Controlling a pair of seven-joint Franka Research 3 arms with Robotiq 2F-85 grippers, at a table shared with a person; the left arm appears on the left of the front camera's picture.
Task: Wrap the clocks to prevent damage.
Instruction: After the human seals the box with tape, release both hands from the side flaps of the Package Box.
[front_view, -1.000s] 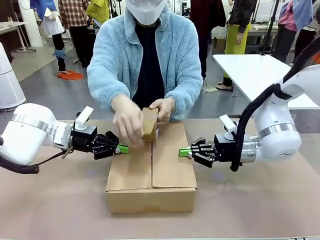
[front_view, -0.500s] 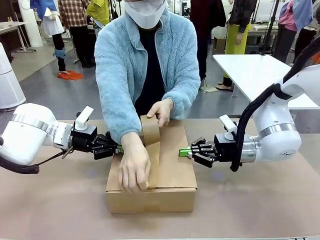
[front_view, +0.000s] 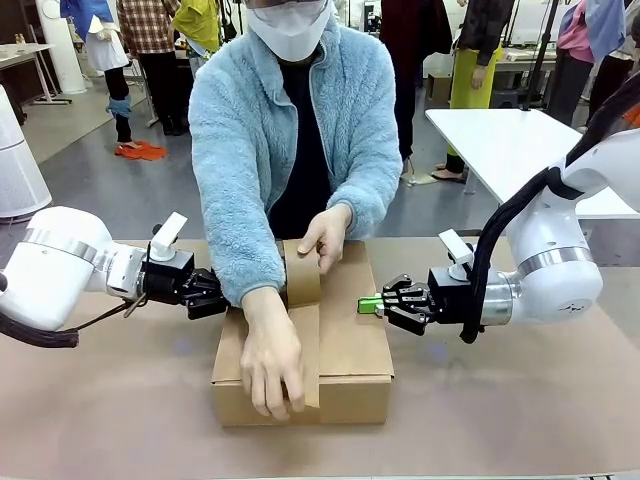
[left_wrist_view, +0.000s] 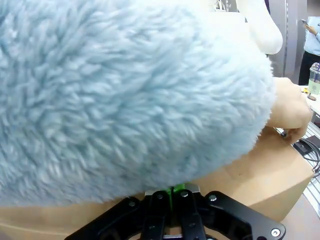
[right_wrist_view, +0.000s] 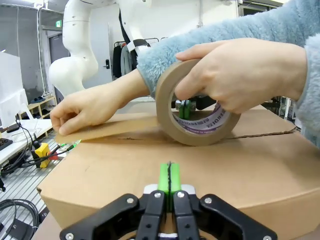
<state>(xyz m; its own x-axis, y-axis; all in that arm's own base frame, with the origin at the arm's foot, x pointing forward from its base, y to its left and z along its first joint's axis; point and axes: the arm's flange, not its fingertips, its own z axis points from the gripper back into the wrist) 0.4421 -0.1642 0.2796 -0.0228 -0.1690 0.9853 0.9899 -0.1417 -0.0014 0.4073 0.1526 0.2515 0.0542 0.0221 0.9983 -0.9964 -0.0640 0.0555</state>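
A person's hands (front_view: 272, 362) pull tape (front_view: 301, 272) along the box (front_view: 350, 340) mid-counter (front_view: 120, 400). Both pincers, left (front_view: 222, 297) and right (front_view: 368, 304), are at the side edges of its top, fingers together. The stiff, light cardboard likely handles best gripped at its side walls.

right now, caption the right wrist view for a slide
Person's hand runs a tape roll along the cardboard box, shut right claw at the edge of its top.
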